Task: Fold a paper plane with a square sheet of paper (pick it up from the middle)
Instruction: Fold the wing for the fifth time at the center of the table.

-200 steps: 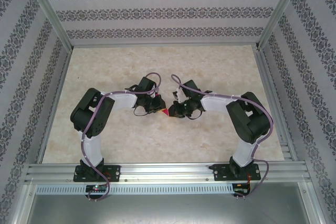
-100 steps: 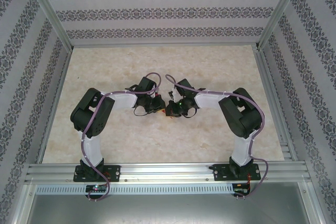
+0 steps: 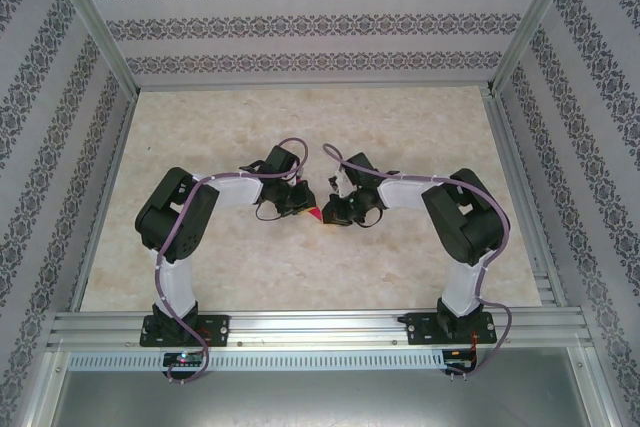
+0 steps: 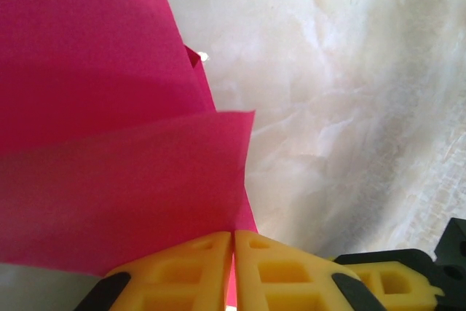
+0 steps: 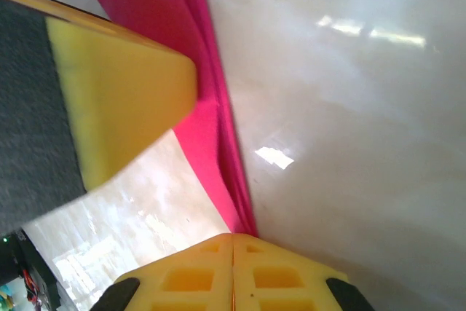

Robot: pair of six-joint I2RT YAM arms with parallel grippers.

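Note:
The square sheet of paper (image 3: 316, 214) is magenta-pink and folded into layers; a small pink tip of it peeks out between the two grippers at mid-table. In the left wrist view the paper (image 4: 95, 107) spreads up and left as two overlapping layers, and my left gripper (image 4: 234, 234) is shut on its lower edge. In the right wrist view the paper (image 5: 207, 129) runs edge-on as a narrow folded strip into my right gripper (image 5: 233, 237), which is shut on it. The left gripper's yellow finger (image 5: 124, 92) stands close at the upper left. The grippers hide the paper's outline, so a paper plane shape cannot be told.
The marbled beige table top (image 3: 300, 117) stretches away behind the grippers. Patterned walls (image 3: 300, 22) and aluminium frame posts (image 3: 95, 37) close in three sides. A metal rail (image 3: 320, 327) carries both arm bases at the near edge.
The right gripper swung left over the paper, hiding the pink tip, then came back right so that the tip shows again. The left arm has stayed still.

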